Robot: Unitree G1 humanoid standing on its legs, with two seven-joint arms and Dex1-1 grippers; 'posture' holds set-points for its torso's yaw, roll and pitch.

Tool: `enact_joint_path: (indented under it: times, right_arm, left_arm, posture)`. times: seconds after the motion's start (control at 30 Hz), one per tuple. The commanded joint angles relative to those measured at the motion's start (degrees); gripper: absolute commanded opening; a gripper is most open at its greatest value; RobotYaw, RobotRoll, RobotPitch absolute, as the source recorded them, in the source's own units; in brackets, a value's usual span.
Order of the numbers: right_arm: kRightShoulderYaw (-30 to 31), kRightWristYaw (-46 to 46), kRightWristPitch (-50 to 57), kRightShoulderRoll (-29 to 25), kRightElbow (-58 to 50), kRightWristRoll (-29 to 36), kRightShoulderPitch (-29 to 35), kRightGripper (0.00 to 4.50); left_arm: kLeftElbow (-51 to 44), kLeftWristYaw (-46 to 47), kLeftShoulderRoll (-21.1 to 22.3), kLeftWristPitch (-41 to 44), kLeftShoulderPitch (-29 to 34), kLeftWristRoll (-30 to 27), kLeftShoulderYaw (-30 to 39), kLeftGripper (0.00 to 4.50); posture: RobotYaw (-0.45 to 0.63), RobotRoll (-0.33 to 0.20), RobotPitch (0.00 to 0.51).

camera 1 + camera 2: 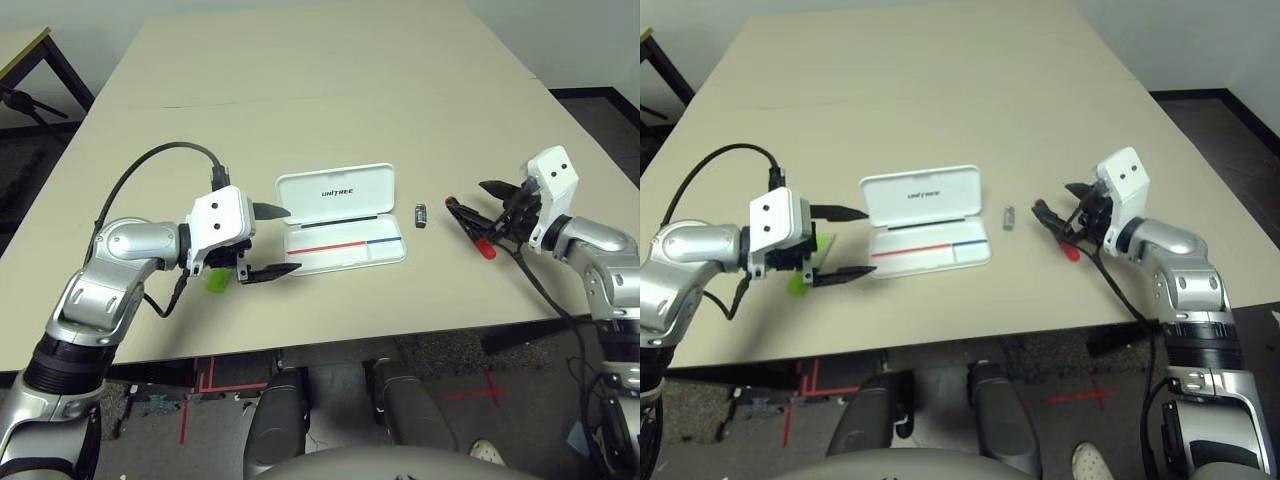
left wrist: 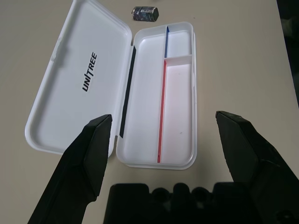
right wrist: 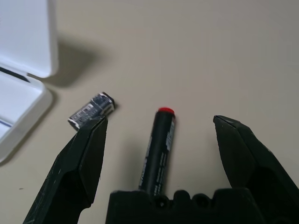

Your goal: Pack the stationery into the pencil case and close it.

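Straddling marker [image 3: 159,149]: right gripper [image 3: 159,140], spread | pencil case [image 1: 340,215] open, seemingly empty

Open pencil case [image 1: 928,222]; right pincer [image 1: 1065,215] seemingly straddles marker [image 1: 1055,232].

Silver forearms, white wrist housings, black cables, black-fingered pincers.

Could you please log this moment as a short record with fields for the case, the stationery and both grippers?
pencil case: open, lid tilted up, tray empty
red marker: on table, between right gripper fingers, not gripped
dark block: on table between case and marker
green stick: on table beneath left gripper
grippers: both open
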Motion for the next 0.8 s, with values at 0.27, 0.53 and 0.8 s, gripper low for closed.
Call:
enact_joint_path:
  times: [0.27,0.53,0.8]
  right_arm:
    - [3.8,-3.8,9.4,0.2,2.0,-1.7,-3.2,4.5]
    - [8.0,-3.6,11.7,1.0,7.8,-4.0,-5.9,4.5]
    - [8.0,-2.6,13.4,1.0,8.9,-4.1,-6.7,2.81]
  left_arm:
    - [-3.8,-1.2,4.1,1.9,-0.1,-2.5,1.0,4.47]
    - [-6.0,-0.7,5.5,3.0,1.3,-3.3,1.9,4.47]
    - [-6.8,-0.6,6.1,3.7,1.6,-3.5,2.3,4.5]
  posture:
    - [-0.03,0.0,0.152]
    - [0.0,0.0,0.154]
    - [0.01,0.0,0.155]
